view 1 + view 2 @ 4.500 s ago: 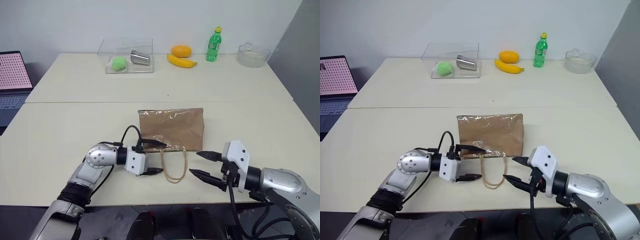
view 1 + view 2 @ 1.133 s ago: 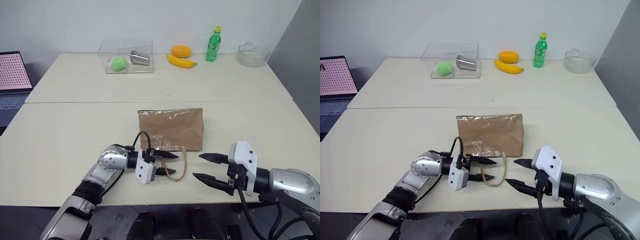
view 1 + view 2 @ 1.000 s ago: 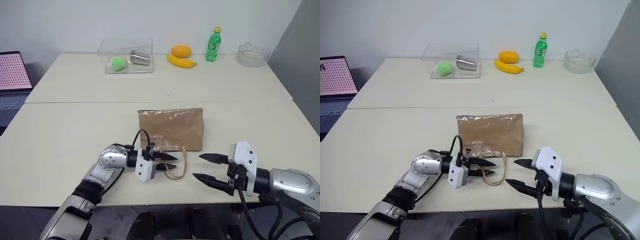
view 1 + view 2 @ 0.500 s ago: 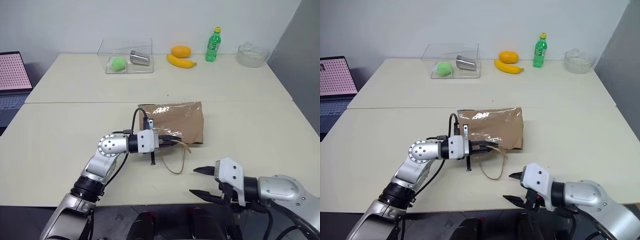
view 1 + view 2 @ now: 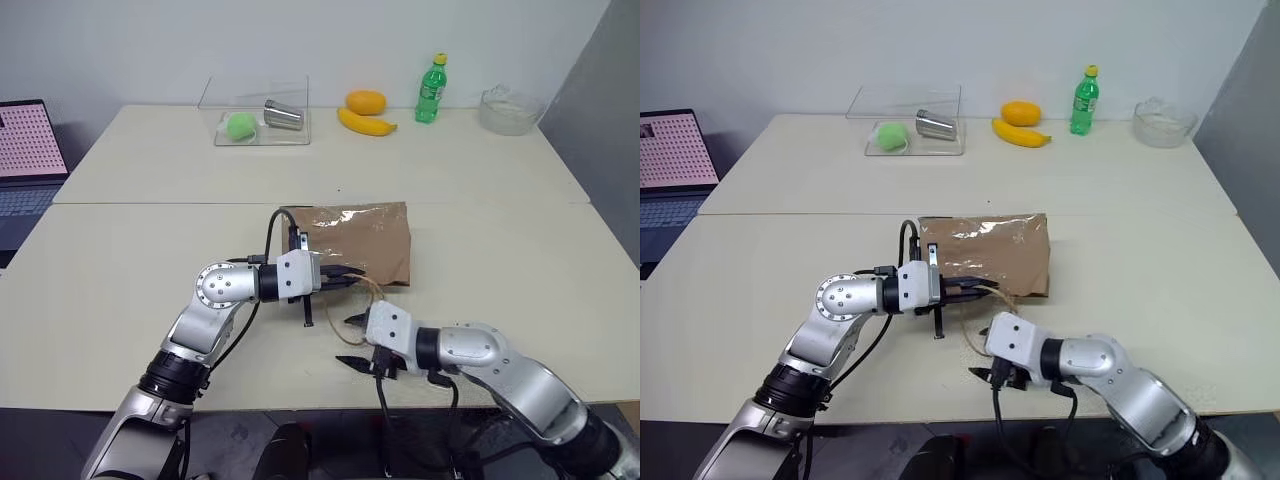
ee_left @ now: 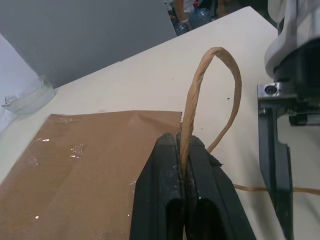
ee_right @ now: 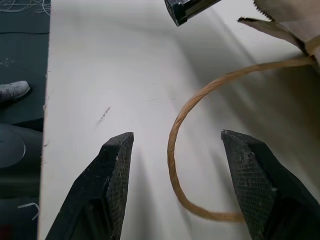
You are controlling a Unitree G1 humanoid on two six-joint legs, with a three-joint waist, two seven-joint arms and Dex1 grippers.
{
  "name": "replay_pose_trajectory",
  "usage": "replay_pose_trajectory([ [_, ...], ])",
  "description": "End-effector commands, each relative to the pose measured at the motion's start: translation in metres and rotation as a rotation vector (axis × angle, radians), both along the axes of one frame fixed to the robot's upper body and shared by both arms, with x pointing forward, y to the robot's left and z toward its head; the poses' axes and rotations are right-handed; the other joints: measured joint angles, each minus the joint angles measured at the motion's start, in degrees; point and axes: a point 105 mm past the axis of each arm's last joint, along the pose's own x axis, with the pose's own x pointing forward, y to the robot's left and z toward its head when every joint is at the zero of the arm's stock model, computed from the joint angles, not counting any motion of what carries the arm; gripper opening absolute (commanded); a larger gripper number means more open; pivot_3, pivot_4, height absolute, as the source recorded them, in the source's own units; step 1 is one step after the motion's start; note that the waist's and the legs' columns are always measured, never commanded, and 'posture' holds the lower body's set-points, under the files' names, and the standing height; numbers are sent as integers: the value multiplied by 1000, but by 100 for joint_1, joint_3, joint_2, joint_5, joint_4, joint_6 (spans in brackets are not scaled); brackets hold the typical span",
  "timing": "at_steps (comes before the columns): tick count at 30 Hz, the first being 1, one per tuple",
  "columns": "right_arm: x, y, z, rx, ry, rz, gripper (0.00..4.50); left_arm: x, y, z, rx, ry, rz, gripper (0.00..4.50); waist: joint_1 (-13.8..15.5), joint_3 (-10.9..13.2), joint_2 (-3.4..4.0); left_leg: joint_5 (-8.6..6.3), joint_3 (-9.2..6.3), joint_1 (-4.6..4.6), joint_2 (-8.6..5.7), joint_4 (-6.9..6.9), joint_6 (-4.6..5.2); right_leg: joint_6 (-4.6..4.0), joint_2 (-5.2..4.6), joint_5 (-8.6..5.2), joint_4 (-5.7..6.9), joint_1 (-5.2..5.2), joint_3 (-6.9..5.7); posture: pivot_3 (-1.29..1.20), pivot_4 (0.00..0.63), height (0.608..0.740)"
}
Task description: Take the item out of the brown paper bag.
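At the brown paper bag [image 5: 362, 241] mouth, left gripper [image 6: 184, 159] level, clamped on a handle [image 6: 210, 95]; right gripper [image 7: 175, 150] part open.

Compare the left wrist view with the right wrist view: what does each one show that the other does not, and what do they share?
Left wrist view: the left tool shut on one tan twisted-paper loop handle of the crinkled brown paper bag.
Right wrist view: the open right tool over the other loop handle lying on the cream table.
Both: the bag and the table.
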Motion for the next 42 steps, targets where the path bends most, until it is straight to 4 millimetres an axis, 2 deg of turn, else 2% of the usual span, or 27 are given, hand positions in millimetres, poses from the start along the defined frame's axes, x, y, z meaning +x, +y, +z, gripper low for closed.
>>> replay_pose_trajectory([
  [1,4,3,2,-1,-22,5,2549,-1,-2,12,-27,-49,-10,0,-1,0,0,0,1,1,0,0,0,0,0,0,1,0,0,0,150,740],
  [2,5,2,-1,-9,-18,-2,2360,-2,-2,12,-28,-49,-11,0,-2,0,0,0,1,1,0,0,0,0,0,0,1,-1,0,0,150,740],
  [8,10,-4,-13,-41,-9,-34,134,2,-3,18,-44,-62,-6,0,-2,0,0,0,1,1,0,0,0,0,0,0,2,-1,0,0,150,740],
  [9,11,-5,-16,-47,-8,-44,58,3,-4,20,-47,-65,-5,0,-2,0,0,0,1,1,0,0,0,0,0,0,2,0,1,0,150,740],
  [19,7,-13,-48,-187,-24,-43,58,27,-10,47,-78,-109,84,0,-4,-2,-2,0,3,7,0,1,0,0,1,0,8,1,1,0,150,740],
  [27,0,-21,-65,-292,-2,-18,58,65,-12,106,-186,-121,207,0,-4,-6,-8,0,1,7,-4,20,0,4,1,0,12,9,1,0,150,740],
  [30,-2,-22,-67,-302,-1,-14,58,75,-10,135,-237,-150,239,0,-4,-7,-9,0,-2,6,-4,21,0,4,1,0,12,9,-1,0,150,740],
  [33,-2,-24,-69,-308,-3,-15,58,82,-6,154,-254,-181,266,0,-4,-13,-9,0,-1,7,-4,22,-1,5,1,0,12,10,-1,0,150,740],
  [37,3,-23,-66,-303,-32,-28,58,84,-5,158,-254,-180,264,0,-5,-15,-8,0,-1,8,-5,22,-1,5,0,0,12,11,0,0,150,740],
  [39,8,-22,-60,-283,-61,-44,58,85,-3,160,-282,-142,264,0,-5,-15,-9,1,-2,7,-5,22,-1,5,0,0,13,10,0,0,150,740],
  [42,14,-22,-41,-203,-92,-85,58,73,-6,159,-285,-83,175,0,-8,-15,-9,1,-1,5,-5,22,-1,5,0,0,13,9,0,0,150,740],
])
